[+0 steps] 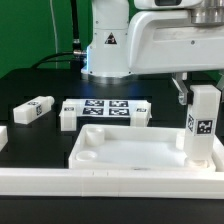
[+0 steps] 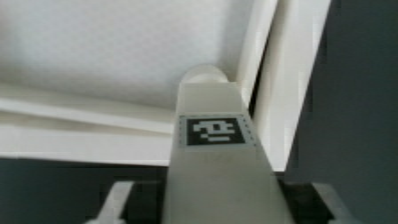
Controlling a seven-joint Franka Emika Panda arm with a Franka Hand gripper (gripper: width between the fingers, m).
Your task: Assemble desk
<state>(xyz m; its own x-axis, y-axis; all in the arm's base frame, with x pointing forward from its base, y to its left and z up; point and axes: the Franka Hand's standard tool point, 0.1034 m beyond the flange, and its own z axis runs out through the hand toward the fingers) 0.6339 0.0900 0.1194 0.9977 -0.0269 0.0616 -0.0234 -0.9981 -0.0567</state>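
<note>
The white desk top (image 1: 120, 150) lies flat in front with its raised rim up. A square white leg (image 1: 203, 125) with a black-and-white tag stands upright at the top's corner on the exterior view's right. My gripper (image 1: 198, 95) is shut on that leg's upper part. In the wrist view the leg (image 2: 217, 140) runs out from between my fingers (image 2: 128, 200), and my gripper (image 2: 217, 205) holds it from both sides. Its lower end is at the desk top's round corner socket, inside the rim (image 2: 267, 60). Whether it sits in the socket is hidden. Another loose leg (image 1: 36, 109) lies at the exterior view's left.
The marker board (image 1: 105, 107) lies behind the desk top, with white blocks (image 1: 68, 117) at its ends. A long white rail (image 1: 100, 185) edges the black table in front. The arm's base (image 1: 105, 45) stands at the back.
</note>
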